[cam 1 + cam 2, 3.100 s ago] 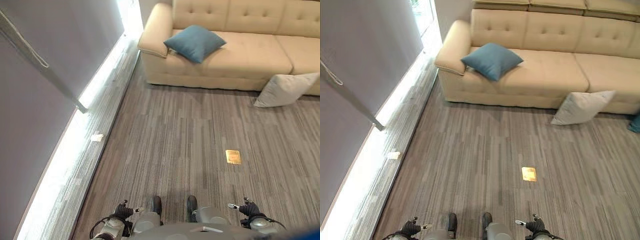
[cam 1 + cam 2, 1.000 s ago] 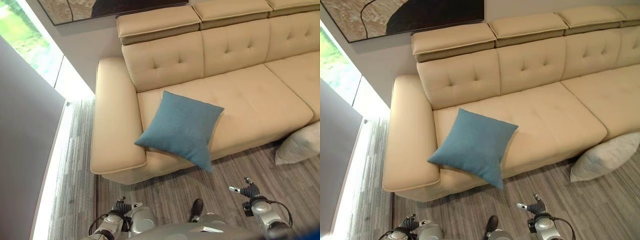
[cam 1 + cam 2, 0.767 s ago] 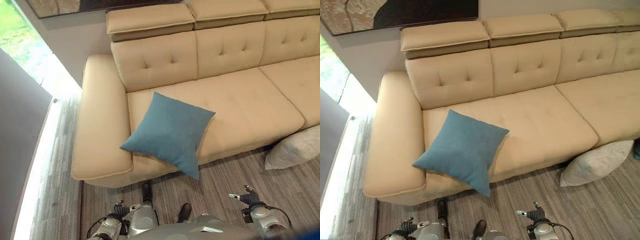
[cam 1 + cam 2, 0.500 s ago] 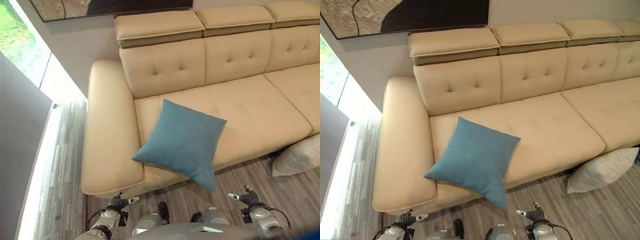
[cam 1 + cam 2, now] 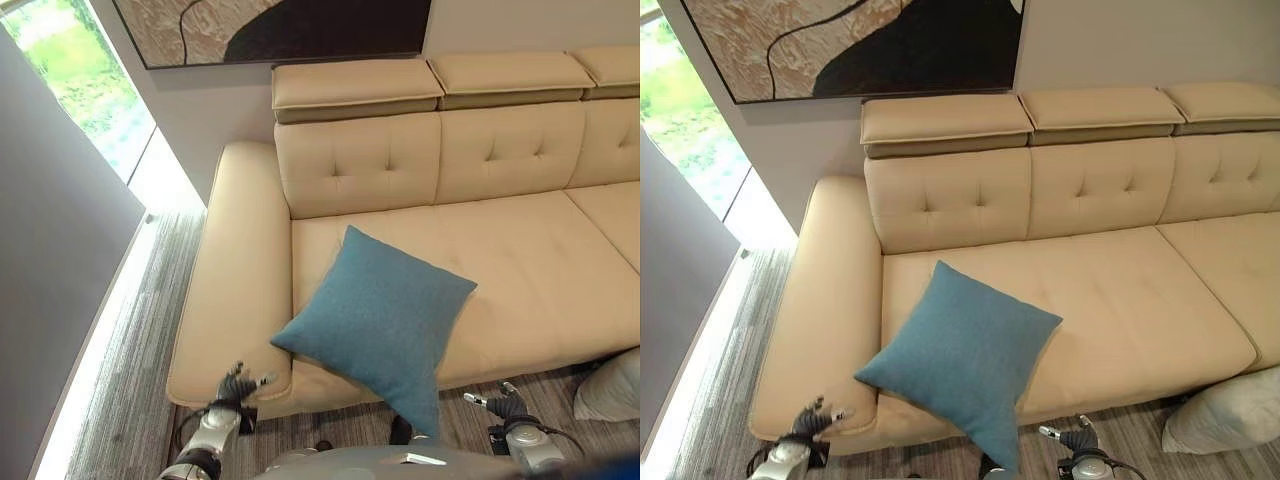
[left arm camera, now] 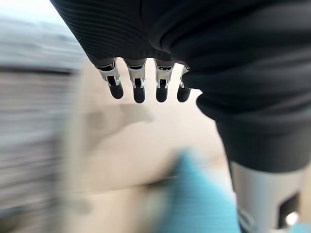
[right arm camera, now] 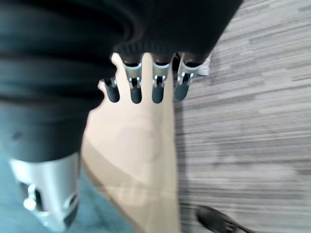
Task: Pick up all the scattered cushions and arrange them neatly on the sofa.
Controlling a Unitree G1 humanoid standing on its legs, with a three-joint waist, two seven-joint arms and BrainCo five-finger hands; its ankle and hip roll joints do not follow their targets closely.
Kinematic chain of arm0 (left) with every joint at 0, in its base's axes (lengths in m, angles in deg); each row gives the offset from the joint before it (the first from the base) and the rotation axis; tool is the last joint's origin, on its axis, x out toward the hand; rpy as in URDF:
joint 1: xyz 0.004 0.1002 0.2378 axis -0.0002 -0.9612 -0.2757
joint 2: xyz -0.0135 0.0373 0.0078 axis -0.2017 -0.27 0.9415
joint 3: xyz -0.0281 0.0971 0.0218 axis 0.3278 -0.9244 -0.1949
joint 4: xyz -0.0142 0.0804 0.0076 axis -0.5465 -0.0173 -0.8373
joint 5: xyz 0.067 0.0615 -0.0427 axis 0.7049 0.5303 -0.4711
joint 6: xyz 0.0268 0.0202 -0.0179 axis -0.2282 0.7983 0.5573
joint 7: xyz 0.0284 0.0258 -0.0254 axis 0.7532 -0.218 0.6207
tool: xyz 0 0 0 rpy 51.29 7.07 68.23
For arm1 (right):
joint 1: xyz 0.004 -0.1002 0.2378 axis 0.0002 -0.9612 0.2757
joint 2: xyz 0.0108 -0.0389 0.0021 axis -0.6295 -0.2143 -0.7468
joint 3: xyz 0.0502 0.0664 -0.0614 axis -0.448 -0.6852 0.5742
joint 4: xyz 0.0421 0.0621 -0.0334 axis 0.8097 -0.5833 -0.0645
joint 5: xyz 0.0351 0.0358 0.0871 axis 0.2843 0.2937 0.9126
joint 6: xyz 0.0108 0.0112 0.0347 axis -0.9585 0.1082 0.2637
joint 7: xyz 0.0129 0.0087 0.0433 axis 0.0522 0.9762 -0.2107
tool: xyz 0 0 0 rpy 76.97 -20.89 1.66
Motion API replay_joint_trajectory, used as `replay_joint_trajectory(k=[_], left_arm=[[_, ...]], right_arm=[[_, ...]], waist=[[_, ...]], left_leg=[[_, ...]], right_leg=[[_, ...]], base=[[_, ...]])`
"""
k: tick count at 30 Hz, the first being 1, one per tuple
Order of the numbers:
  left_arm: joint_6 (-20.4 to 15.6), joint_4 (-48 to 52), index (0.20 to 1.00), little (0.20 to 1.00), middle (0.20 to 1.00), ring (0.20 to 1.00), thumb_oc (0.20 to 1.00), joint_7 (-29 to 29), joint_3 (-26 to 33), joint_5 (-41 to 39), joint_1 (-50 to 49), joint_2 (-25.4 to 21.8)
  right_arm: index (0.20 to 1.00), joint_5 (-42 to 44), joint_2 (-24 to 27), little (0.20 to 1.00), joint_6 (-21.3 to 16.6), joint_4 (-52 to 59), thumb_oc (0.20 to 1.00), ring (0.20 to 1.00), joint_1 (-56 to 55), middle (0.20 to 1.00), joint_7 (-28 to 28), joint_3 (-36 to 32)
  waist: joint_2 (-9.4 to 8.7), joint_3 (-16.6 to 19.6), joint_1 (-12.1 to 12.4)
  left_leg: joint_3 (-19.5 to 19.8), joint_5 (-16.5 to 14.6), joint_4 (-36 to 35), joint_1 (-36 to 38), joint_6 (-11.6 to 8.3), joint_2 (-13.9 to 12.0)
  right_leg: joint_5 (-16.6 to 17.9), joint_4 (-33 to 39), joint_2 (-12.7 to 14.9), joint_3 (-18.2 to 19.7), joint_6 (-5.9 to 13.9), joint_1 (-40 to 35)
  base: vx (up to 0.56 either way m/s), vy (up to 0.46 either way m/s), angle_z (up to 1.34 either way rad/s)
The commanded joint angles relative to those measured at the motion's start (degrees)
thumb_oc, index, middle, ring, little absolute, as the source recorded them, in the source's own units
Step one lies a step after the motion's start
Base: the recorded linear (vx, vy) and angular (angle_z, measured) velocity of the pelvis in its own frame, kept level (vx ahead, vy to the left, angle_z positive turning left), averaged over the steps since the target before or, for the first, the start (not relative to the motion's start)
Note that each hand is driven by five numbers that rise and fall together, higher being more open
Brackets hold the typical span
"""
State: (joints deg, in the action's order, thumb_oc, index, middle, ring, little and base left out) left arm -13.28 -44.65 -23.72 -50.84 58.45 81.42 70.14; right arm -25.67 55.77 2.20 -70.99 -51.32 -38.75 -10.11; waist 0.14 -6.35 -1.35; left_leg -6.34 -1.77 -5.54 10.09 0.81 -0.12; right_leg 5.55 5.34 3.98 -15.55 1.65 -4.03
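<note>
Left robot hand [image 5: 236,384] raised, fingers relaxed and empty, just beside the sofa [image 5: 240,290] armrest front; right robot hand [image 5: 508,405] low, also loose and empty. Blue cushion [image 5: 382,320] overhangs the seat edge — a careless reach could knock it onto the floor. White cushion [image 5: 1225,412] lies on the carpet [image 5: 150,300] — easy to miss.

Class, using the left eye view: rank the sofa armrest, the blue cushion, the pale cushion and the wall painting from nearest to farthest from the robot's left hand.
From the left hand:
1. Sofa armrest, right beside the hand.
2. Blue cushion, on the seat's front edge.
3. Pale cushion, on the floor at far right.
4. Wall painting, above the sofa back.
</note>
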Motion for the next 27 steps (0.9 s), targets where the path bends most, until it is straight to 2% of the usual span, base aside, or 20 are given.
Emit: replay_joint_trajectory(k=[1,6,8,10,14,22,27], left_arm=[[-2.3,0.8,1.0,1.0,1.0,1.0,1.0,3.2,0.9,-2.8,4.6,-3.3],[-2.4,5.4,1.0,1.0,1.0,1.0,1.0,4.3,-0.2,-2.0,9.0,-5.5],[-2.4,5.3,1.0,1.0,1.0,1.0,1.0,4.8,-2.3,-1.3,13.9,-6.3],[-2.6,5.5,1.0,1.0,1.0,1.0,1.0,5.1,-3.1,-1.4,15.4,-6.7],[-3.7,4.3,1.0,1.0,1.0,1.0,1.0,5.5,-6.5,-2.1,24.7,-9.5],[-3.5,-0.7,1.0,1.0,1.0,1.0,1.0,5.9,-11.8,0.4,37.9,-15.1],[-3.6,-2.6,1.0,1.0,1.0,1.0,1.0,5.6,-12.8,-1.4,41.7,-14.3]], right_arm=[[1.0,1.1,2.1,1.0,-2.1,2.5,1.0,1.0,3.0,1.0,1.5,0.3],[1.0,0.9,4.4,1.0,-2.3,8.2,1.0,1.0,4.4,1.0,2.0,0.1],[1.0,2.1,5.3,1.0,-2.5,12.0,1.0,1.0,7.1,1.0,2.6,0.3],[1.0,2.5,5.6,1.0,-2.6,13.1,1.0,1.0,8.0,1.0,3.0,0.5],[1.0,5.7,5.6,1.0,-4.4,17.3,1.0,1.0,14.3,1.0,4.3,2.1],[1.0,8.2,5.6,1.0,-6.5,20.0,1.0,1.0,23.5,1.0,5.8,5.3],[1.0,11.1,4.1,1.0,-8.2,21.8,1.0,1.0,26.4,1.0,6.6,5.6]], waist=[[-0.45,-1.6,-1.0],[0.6,-3.6,-2.4],[0.85,-5.6,-3.2],[0.84,-6.3,-3.4],[-0.22,-9.0,-3.9],[-0.57,-12.0,-4.6],[-0.59,-12.7,-4.9]], left_leg=[[-3.3,-1.3,2.5,-2.6,-2.02,0.3],[-4.4,-1.3,2.6,-4.6,-1.97,0.5],[-4.9,-1.2,4.0,-9.7,-1.86,0.4],[-5.2,-1.2,4.8,-11.6,-1.85,0.4],[-6.3,-0.6,8.3,-21.9,-1.74,0.2],[-6.6,1.0,10.3,-31.1,-1.71,0.7],[-6.3,1.3,11.1,-35.9,-1.9,1.2]], right_leg=[[-7.2,-5.3,3.6,1.3,5.89,-1.1],[-6.7,-5.3,3.9,2.1,6.07,1.5],[-5.7,-5.7,4.1,3.3,6.13,6.5],[-5.3,-6.0,4.2,3.8,6.21,8.4],[-2.5,-7.5,4.7,6.1,6.24,18.1],[-0.9,-9.5,6.3,6.9,6.46,27.3],[0.2,-9.9,7.0,6.8,6.68,31.9]], base=[[0.09,0.007,-0.04],[-0.01,0.047,-0.11],[-0.18,0.09,-0.22],[-0.15,0.057,-0.23],[-0.16,0.064,-0.16],[-0.06,0.061,-0.1],[-0.03,0.028,0.0]])
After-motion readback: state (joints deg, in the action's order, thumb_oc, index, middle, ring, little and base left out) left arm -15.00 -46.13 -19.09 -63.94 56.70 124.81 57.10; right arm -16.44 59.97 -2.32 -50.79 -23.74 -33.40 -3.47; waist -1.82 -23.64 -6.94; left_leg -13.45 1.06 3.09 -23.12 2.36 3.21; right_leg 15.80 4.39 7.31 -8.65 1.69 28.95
